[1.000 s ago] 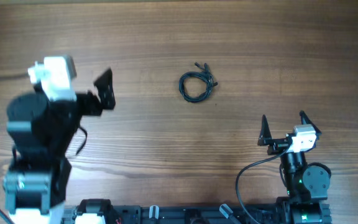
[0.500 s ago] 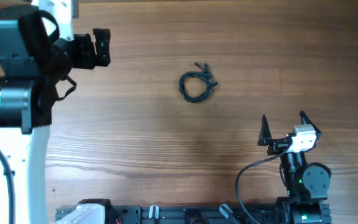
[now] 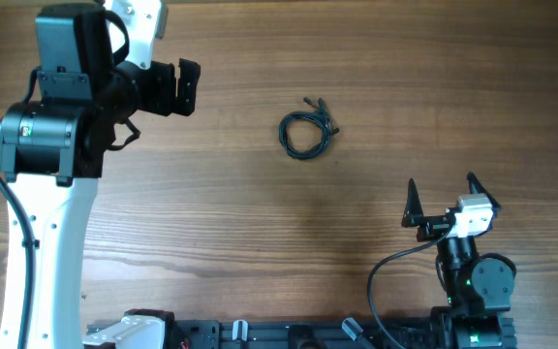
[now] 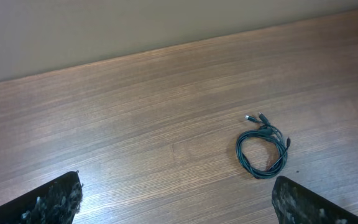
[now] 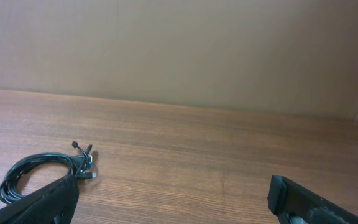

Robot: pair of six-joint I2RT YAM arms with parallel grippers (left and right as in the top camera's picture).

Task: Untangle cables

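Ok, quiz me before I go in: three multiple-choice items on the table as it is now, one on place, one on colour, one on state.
1. Where do the cables lie?
A. Near the middle of the table, touched by nothing
B. Hanging over the near edge
C. In the far left corner

2. What colour are they?
A. White
B. Black
C. Red

3. The left gripper and right gripper are:
A. Both shut
B. Both open and empty
C. One shut on the cables

Answers: 1 A, the overhead view shows the coil alone at mid-table. 2 B, the strands are dark in every view. 3 B, each wrist view shows its fingers wide apart with nothing between them.
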